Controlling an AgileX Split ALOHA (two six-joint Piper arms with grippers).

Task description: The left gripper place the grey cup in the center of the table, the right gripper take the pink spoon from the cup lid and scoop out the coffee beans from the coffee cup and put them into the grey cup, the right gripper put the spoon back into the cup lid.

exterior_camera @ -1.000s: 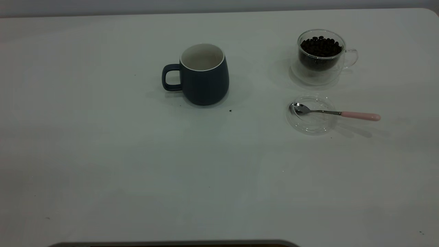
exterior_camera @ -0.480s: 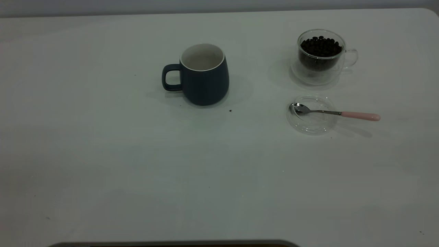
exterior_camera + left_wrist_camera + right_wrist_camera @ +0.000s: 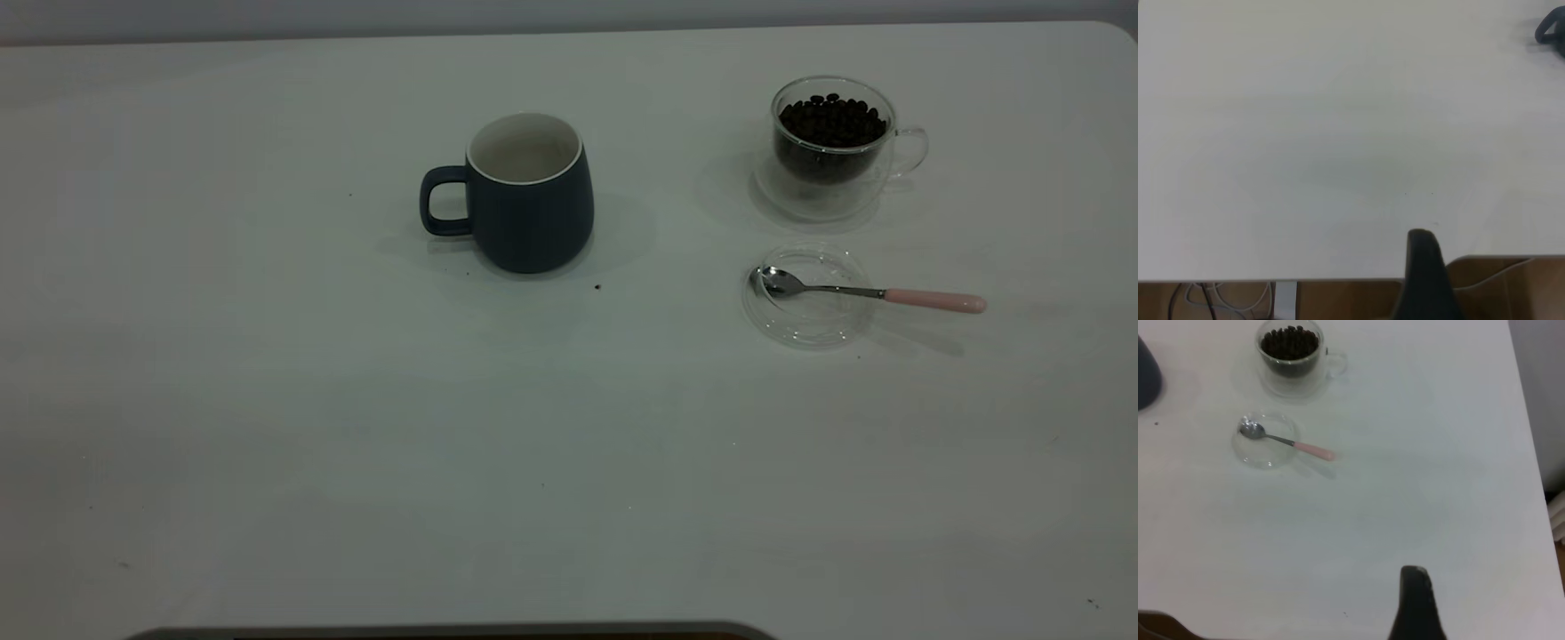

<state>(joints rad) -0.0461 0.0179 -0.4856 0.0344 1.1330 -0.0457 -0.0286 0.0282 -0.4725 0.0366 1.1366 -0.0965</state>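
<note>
The grey cup (image 3: 530,192) is seen standing upright near the middle of the white desk (image 3: 356,427), its handle turned to the left side of the outside view, and nothing is seen inside it. Well off to its right stands the coffee cup (image 3: 834,145) — clear glass, with dark coffee beans (image 3: 832,120) in it. Just in front of that lies the cup lid (image 3: 806,296), flat on the desk. The pink spoon (image 3: 867,292) is laid across it — the shiny bowl in the lid, the pink end sticking out past the rim. Only one dark tip each of the left pincer (image 3: 1426,277) and the right pincer (image 3: 1417,603) is seen, both low by the desk's near edge, far from the cups, so wide or narrow cannot be told.
</note>
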